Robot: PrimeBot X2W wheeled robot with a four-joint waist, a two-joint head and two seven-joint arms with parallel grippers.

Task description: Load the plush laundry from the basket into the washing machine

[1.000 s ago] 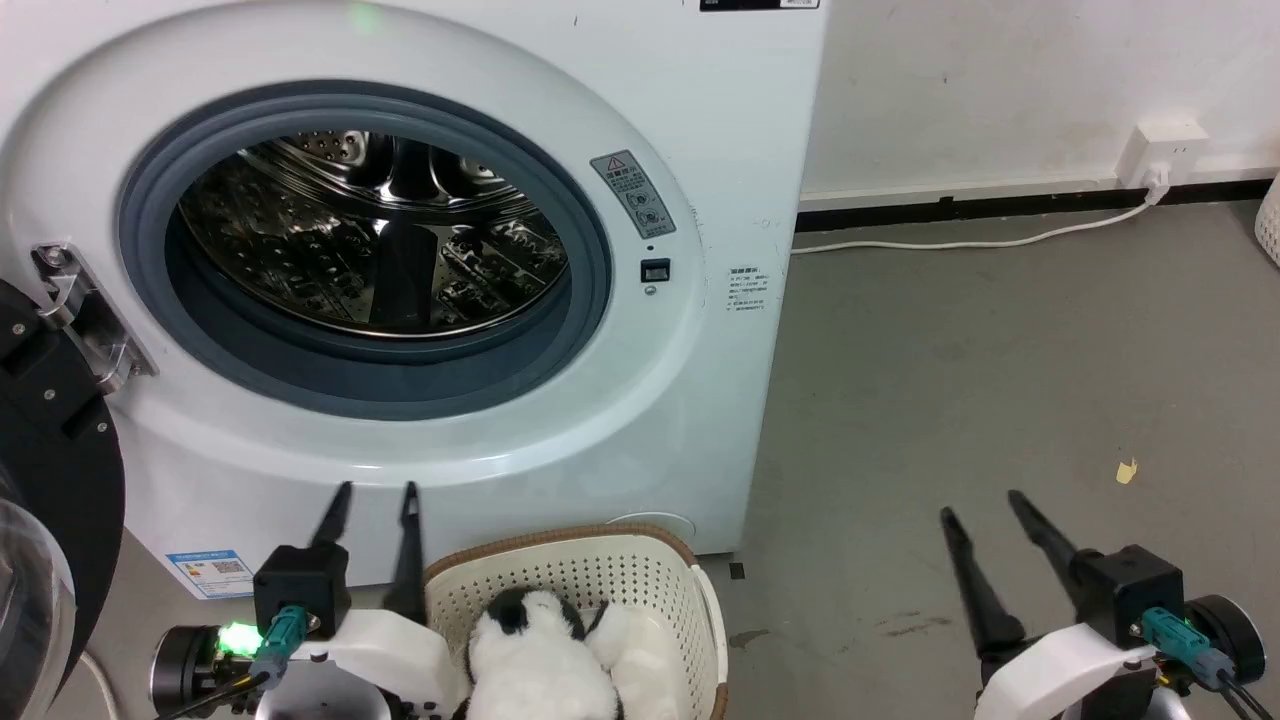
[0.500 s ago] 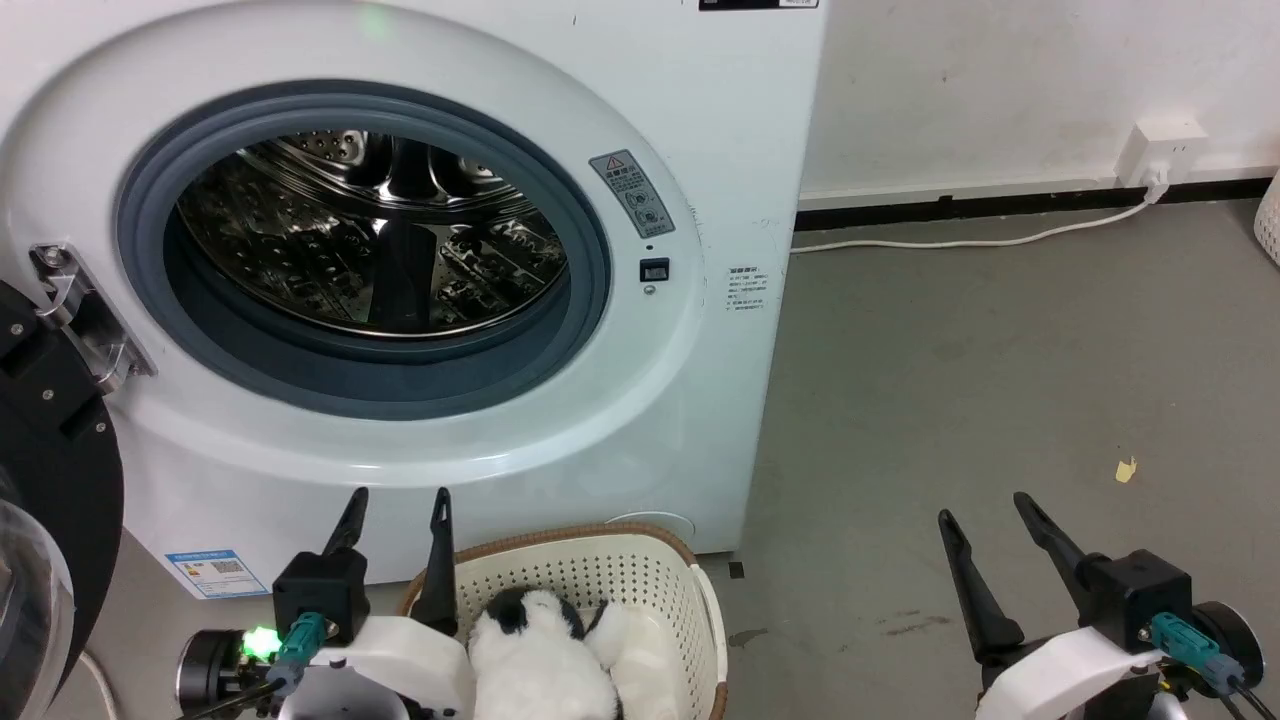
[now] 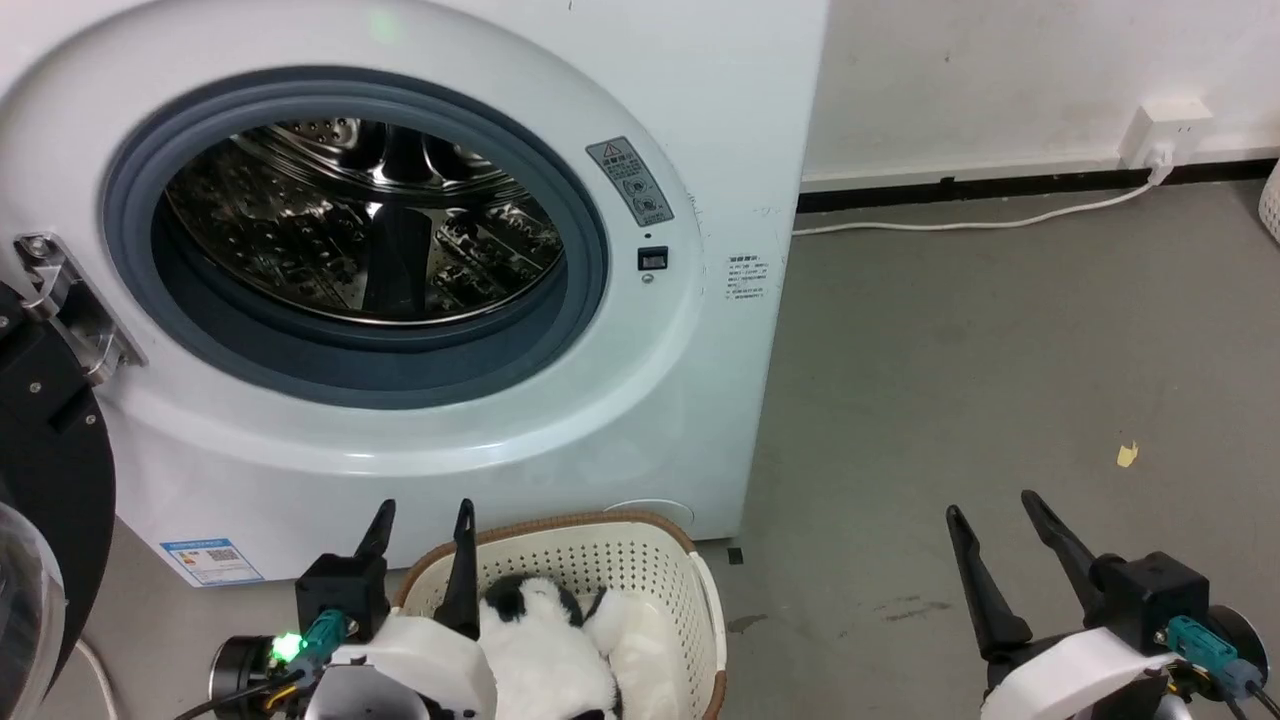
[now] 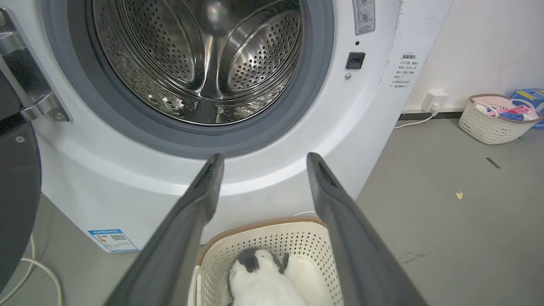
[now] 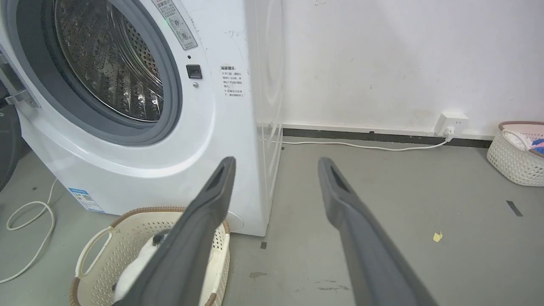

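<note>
Finding: we judge the task barely begun, with loading not yet carried out.

The stuffed toy (image 3: 545,660) lies in the basket (image 3: 600,570), white body uppermost and a black ear toward 12 o'clock. The basket stands on the floor (image 3: 950,350) just in front of the washing machine (image 3: 700,400), at 6 o'clock below the porthole.

The machine is ready. Its door (image 3: 50,480) is swung aside at 9 o'clock, and the steel drum (image 3: 360,220) is bare as far as we can see in.

The left end effector (image 3: 425,510) hangs at the basket's 9 o'clock rim, fingers apart and holding nothing. In the left wrist view the toy shows below and between the fingers. We cannot tell whether a finger touches the fur.

The right end effector (image 3: 992,505) stands well apart at 3 o'clock of the basket, over bare floor, fingers likewise apart and empty.

Outstanding, in our judgement: grasp the toy, lift it clear of the basket, carry it through the porthole and release it in the drum.
</note>
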